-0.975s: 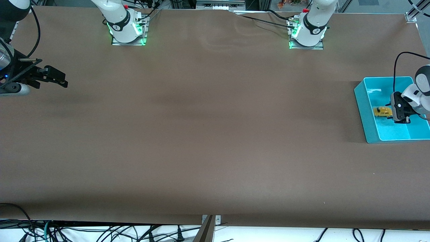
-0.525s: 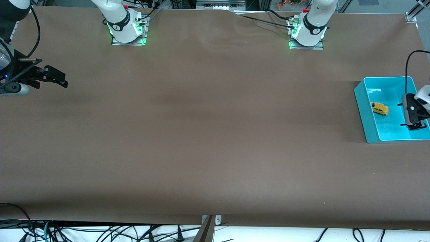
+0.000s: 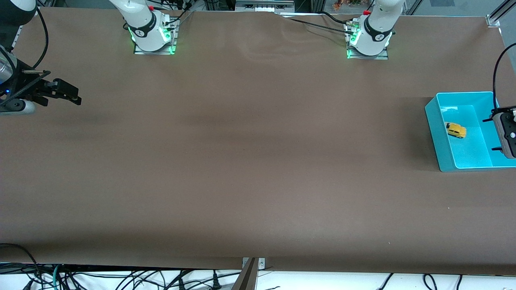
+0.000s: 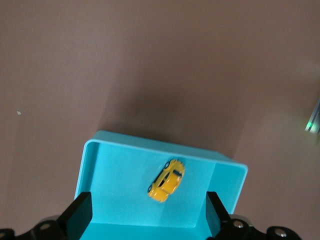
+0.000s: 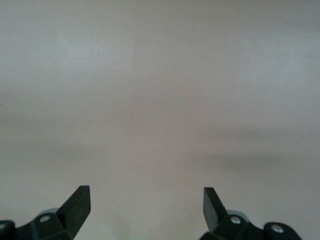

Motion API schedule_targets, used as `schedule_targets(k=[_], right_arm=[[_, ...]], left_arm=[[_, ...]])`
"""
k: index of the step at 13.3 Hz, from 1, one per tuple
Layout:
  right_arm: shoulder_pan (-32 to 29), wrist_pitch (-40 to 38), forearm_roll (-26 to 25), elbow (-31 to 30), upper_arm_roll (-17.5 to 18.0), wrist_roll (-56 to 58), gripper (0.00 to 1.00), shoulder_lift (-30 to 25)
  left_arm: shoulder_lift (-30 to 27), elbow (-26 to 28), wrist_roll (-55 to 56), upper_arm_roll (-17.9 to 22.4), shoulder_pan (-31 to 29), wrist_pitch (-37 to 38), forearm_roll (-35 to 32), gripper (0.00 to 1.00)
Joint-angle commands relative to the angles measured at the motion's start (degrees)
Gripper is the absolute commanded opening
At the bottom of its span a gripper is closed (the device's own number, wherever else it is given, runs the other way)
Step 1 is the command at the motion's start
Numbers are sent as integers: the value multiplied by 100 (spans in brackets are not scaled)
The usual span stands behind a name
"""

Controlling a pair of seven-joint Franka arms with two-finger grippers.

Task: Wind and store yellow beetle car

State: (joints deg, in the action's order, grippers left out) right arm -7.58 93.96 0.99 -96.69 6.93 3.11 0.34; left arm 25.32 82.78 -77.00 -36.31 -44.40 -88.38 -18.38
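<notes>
The yellow beetle car (image 3: pixel 456 130) lies free on the floor of a teal bin (image 3: pixel 433 125) at the left arm's end of the table. In the left wrist view the car (image 4: pixel 166 180) sits in the bin (image 4: pixel 89 165), ahead of my open, empty left gripper (image 4: pixel 148 210). In the front view the left gripper (image 3: pixel 508 137) is over the bin's outer edge, partly cut off by the picture's edge. My right gripper (image 3: pixel 70 93) waits open and empty over bare table at the right arm's end; the right wrist view shows the gripper (image 5: pixel 146 200) above brown table only.
The brown table (image 3: pixel 250 161) spreads between the two arms. The bases of two other arms (image 3: pixel 153 34) (image 3: pixel 369 38) stand along the edge farthest from the front camera. Cables hang past the table's nearest edge.
My left gripper has drawn away from the car toward the left arm's end of the table. The car stays in the bin. The right arm has not moved.
</notes>
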Motion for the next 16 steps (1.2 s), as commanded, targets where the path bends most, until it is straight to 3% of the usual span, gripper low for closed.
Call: schedule_targets(k=[1,3,6,7,10,14,16], right_arm=[[2,-54,33,107,-16,-38,100,27],[2,-45,33,115,-16,-38,100,45],[2,-62,33,124,-16,-38,100,62],[2,-54,33,124,-16,-38,100,62],[2,-80,33,124,-16,-47,100,62],[2,-98,33,124,-7,-38,100,62],[2,-98,33,124,-16,-3,100,62]], left_arm=[[87,-367,1034,-401,1,557,360,100],[-183,-359,1721,-657,45,559,370,100],[-835,-113,3159,-597,589,524,475,100],[-949,-95,3531,-396,886,506,641,100],[-1327,-51,3823,1288,2378,506,1265,100],[-1801,448,5612,1950,2996,6,1662,100],[-2143,948,6422,2582,3566,-563,1680,100]])
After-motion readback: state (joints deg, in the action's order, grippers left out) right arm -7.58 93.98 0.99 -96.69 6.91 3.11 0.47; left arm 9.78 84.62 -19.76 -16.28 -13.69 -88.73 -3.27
